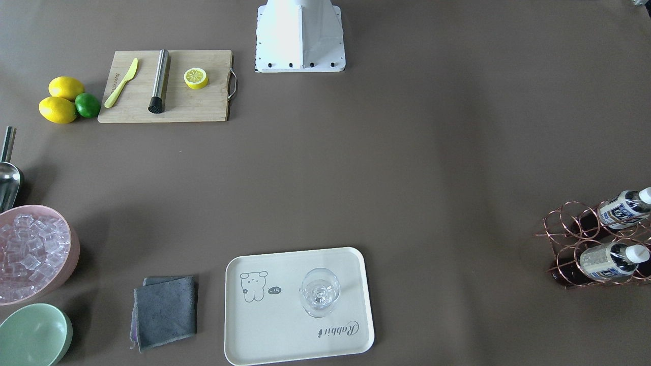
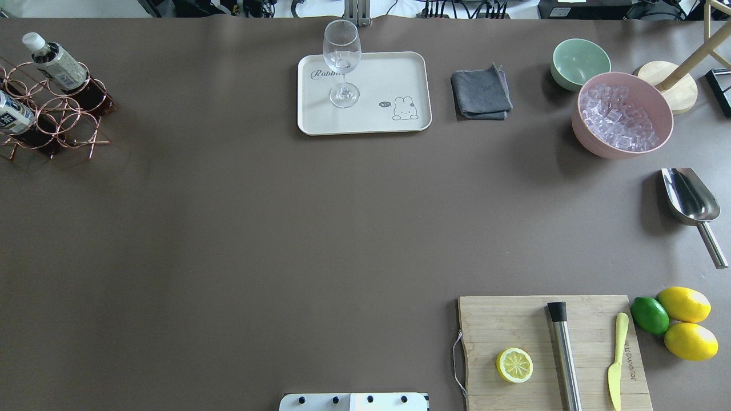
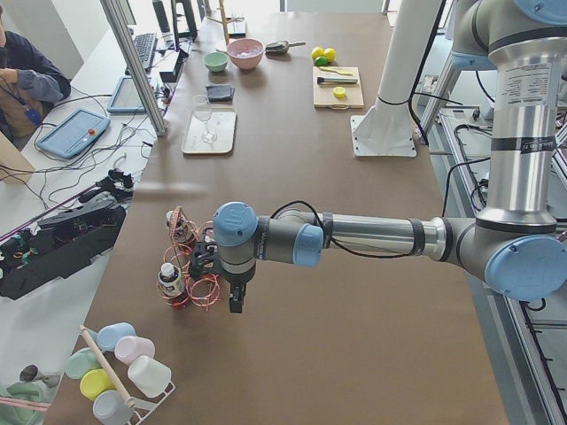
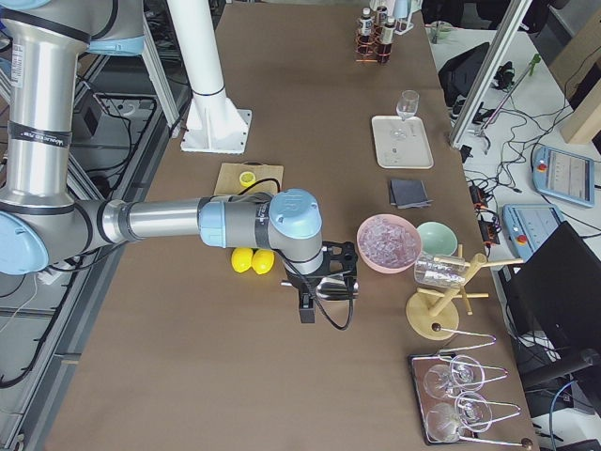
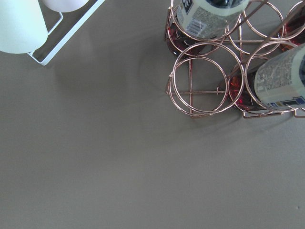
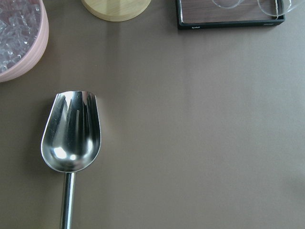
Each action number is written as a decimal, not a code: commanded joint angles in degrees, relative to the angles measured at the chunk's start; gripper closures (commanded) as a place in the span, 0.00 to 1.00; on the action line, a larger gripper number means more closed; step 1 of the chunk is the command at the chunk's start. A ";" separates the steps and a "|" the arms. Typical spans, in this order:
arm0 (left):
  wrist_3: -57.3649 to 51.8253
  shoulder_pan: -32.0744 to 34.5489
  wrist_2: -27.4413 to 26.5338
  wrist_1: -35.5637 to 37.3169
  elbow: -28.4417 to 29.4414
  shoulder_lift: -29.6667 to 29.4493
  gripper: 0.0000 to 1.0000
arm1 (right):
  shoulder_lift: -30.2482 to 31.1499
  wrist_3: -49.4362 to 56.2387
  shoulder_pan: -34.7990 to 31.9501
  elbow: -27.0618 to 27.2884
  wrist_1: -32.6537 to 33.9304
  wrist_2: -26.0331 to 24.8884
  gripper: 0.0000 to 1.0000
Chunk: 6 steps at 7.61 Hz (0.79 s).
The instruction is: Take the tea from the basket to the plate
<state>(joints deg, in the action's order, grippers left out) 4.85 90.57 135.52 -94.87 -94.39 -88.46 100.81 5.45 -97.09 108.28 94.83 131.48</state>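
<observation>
The tea shows as small bottles [image 1: 623, 208] [image 1: 608, 259] of dark drink with white caps, leaning in the ring cells of the copper wire basket [image 1: 569, 223] at the table's left end. In the overhead view the basket [image 2: 63, 111] holds tea [image 2: 54, 60] at the far left. The cream plate [image 1: 285, 330] [image 2: 377, 80] lies mid-table at the far edge. My left gripper [image 3: 235, 303] hangs beside the basket [image 3: 204, 288]; the left wrist view looks down on the basket [image 5: 198, 88] and tea [image 5: 279, 76]. My right gripper [image 4: 305, 315] hovers over a steel scoop [image 6: 71, 131]. I cannot tell whether either gripper is open or shut.
A wine glass [image 2: 341, 57] stands on the plate. A grey cloth [image 2: 481, 94], green bowl [image 2: 579, 63] and pink bowl of ice [image 2: 622, 120] sit at the far right. A cutting board [image 2: 548, 348] with a lemon half, lemons and a lime lie near right. A cup rack [image 5: 28, 28] stands beside the basket.
</observation>
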 commanded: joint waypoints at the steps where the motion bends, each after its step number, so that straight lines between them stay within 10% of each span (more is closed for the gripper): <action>1: 0.07 0.05 -0.08 0.12 -0.10 0.04 0.02 | 0.00 0.00 -0.11 -0.09 0.00 0.00 0.00; 6: -0.28 0.05 -0.52 0.12 -5.17 -0.14 0.02 | 0.00 0.00 -0.11 0.00 0.00 0.09 0.00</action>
<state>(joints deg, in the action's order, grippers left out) 4.79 90.61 135.22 -94.72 -96.66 -88.51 100.81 5.45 -97.21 108.28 94.83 131.52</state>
